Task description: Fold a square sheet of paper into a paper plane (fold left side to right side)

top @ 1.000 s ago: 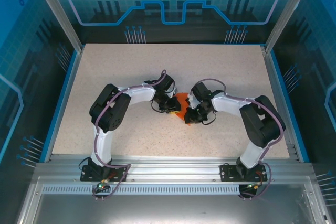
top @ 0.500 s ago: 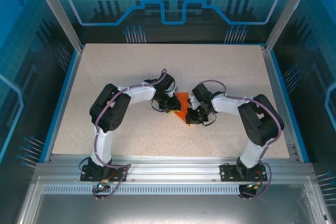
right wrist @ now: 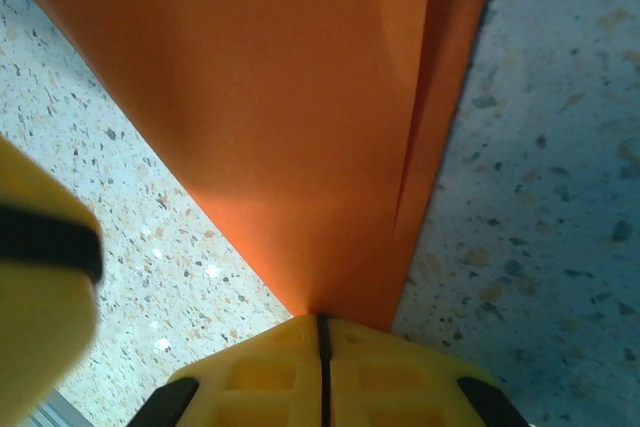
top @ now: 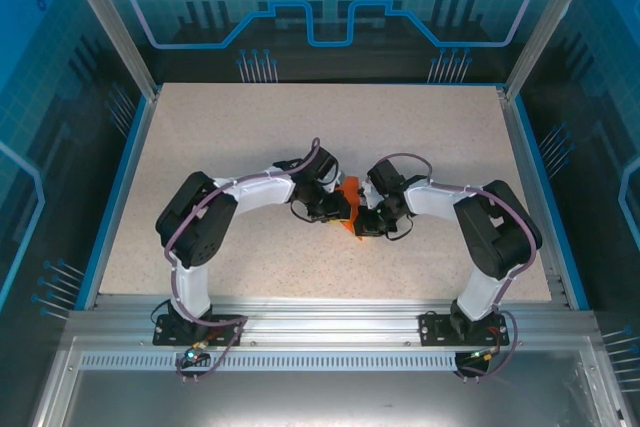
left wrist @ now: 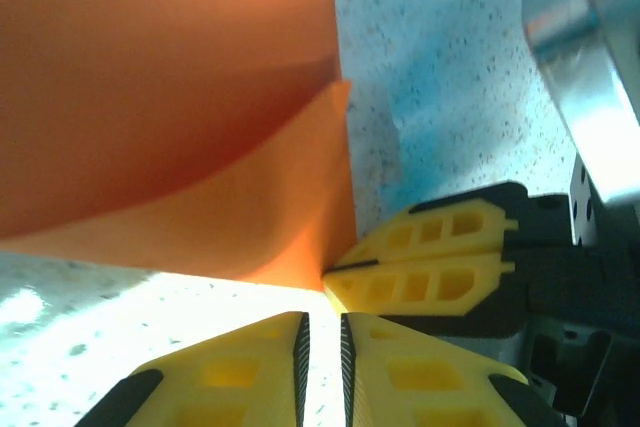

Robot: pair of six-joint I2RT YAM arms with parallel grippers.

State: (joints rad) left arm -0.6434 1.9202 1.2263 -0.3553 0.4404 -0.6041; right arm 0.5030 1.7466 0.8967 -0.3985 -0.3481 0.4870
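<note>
The orange-red sheet of paper [top: 349, 189] lies folded to a pointed shape in the middle of the table, between my two grippers. In the right wrist view, the paper [right wrist: 300, 117] shows a folded flap on top, and my right gripper [right wrist: 322, 322] is shut on its pointed near tip. In the left wrist view, the paper [left wrist: 200, 147] curls up off the table. My left gripper [left wrist: 322, 319] sits just short of the paper's edge, its jaws a narrow gap apart with bare table between them. The right gripper's fingers [left wrist: 420, 267] pinch the paper's corner right beside it.
The speckled table [top: 250, 137] is ringed by a blue rim and aluminium frame posts [top: 110, 22]. Both arms bend inward, wrists almost touching at the centre. A metal part of the right arm [left wrist: 580, 67] stands close at the upper right of the left wrist view.
The left arm's elbow has swung out to the left and its gripper has slid right against the paper's edge. The right gripper has stayed on the tip, closing a little tighter.
</note>
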